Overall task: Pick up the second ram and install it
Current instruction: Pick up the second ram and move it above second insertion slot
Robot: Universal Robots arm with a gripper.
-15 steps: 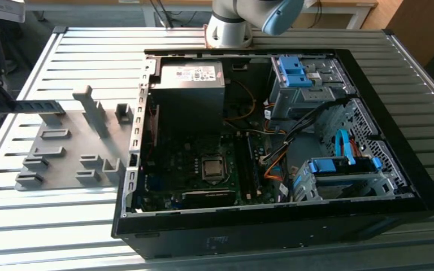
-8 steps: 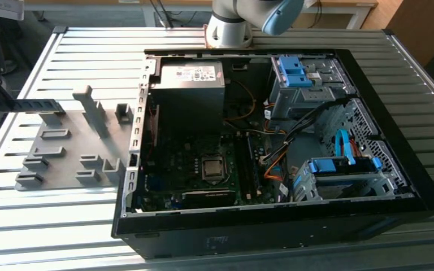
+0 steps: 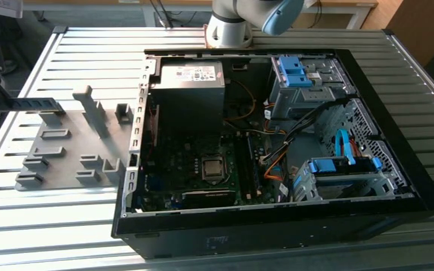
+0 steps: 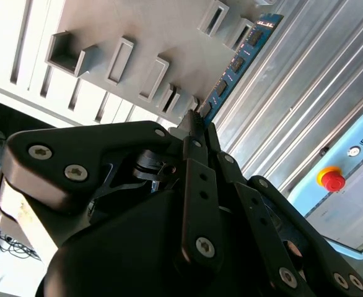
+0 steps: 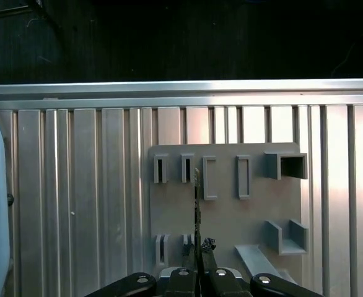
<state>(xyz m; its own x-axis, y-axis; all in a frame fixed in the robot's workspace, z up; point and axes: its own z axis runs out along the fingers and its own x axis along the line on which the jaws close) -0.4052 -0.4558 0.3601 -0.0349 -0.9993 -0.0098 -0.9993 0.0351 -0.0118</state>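
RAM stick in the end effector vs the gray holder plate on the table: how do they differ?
Colour: RAM stick blue with dark chips; holder plate plain gray.
Shape: RAM stick a thin narrow strip; holder plate broad, with raised slotted blocks.
Support: RAM stick clamped near its middle by the end effector, apparently above the holder plate, which lies flat on the slatted table.
Shared: both are outside the computer case.
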